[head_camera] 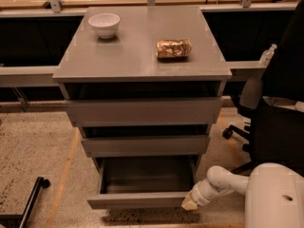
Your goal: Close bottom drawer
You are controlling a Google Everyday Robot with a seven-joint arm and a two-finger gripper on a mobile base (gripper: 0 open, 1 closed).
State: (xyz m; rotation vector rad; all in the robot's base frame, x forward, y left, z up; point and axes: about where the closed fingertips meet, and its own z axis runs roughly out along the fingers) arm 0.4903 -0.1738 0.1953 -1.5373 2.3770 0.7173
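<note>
Holding the end effector (191,203) low at the right end of the bottom drawer (142,199) front, apparently touching it; grip state impossible to tell. Pushing that drawer in beneath the counter (137,56), interior showing.

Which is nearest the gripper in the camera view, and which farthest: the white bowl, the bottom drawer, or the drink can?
The gripper sits low, by the front right corner of the bottom drawer.
1. bottom drawer: right beside it, partly open.
2. drink can: on the cabinet top, right of centre.
3. white bowl: cabinet top, back left.
</note>
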